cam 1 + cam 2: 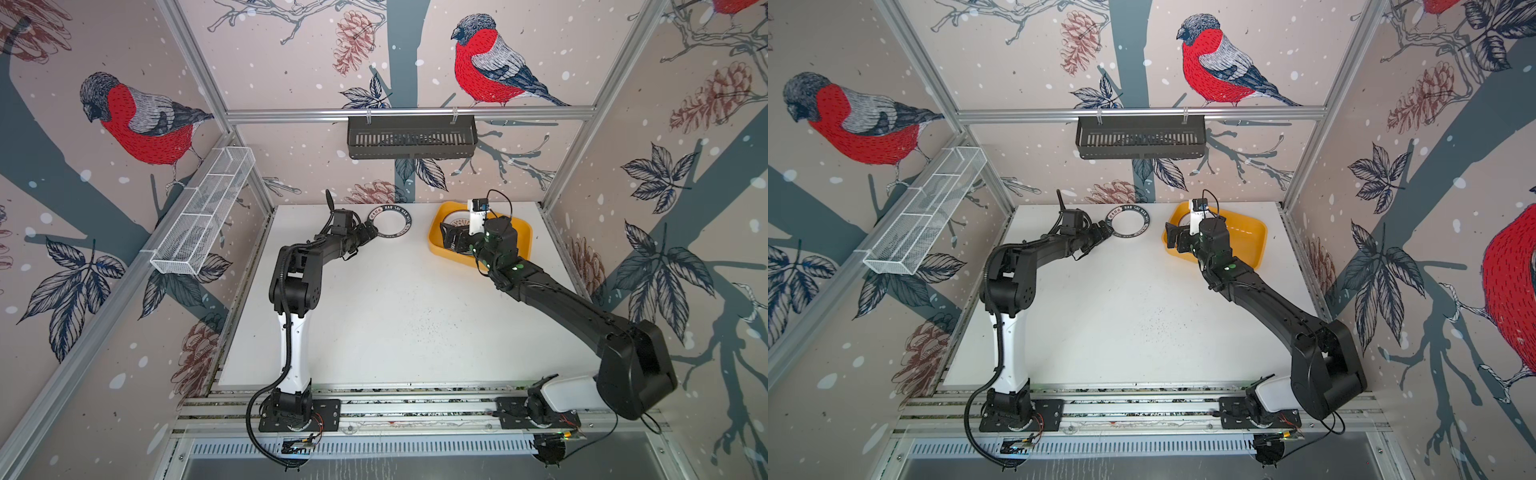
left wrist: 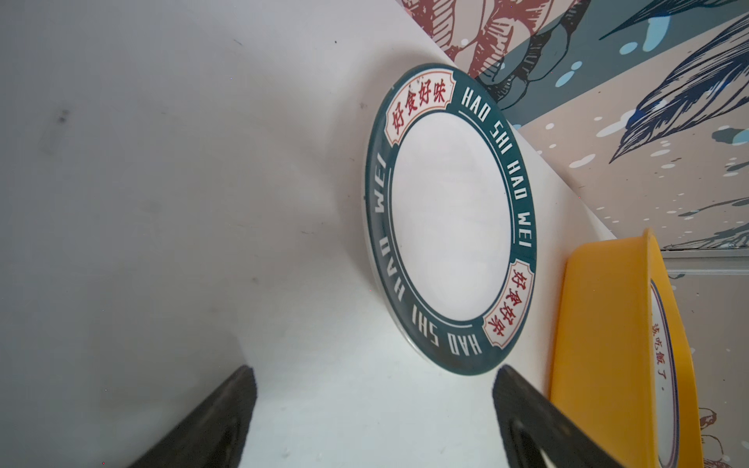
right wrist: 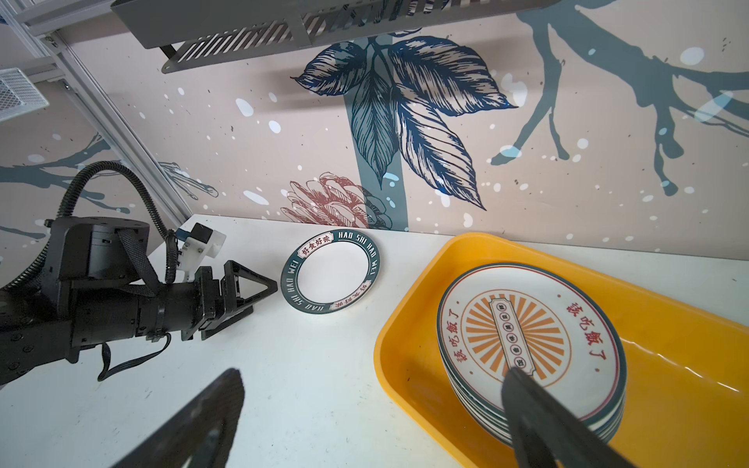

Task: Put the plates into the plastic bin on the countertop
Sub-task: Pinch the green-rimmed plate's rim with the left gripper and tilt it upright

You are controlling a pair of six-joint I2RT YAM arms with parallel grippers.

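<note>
Left wrist view: left pincer (image 2: 375,372) stands released, jaws wide and empty, aimed at the lone plate (image 2: 450,219). The plate's near rim lies just ahead of the fingertips, apart from them, and sits nearer one finger than the middle of the gap. The plate rests flat on the surface (image 1: 395,311), beside the bin (image 2: 600,344) and apart from its wall.

Judged handling: rigid, glazed, probably slippery and brittle. Grip the near rim, one finger beneath the lip and one above.

Right pincer (image 3: 375,377) is likewise released and empty. It hovers at the bin's wall nearest the plate, one finger in front of the stack (image 3: 527,336) inside the bin.
</note>
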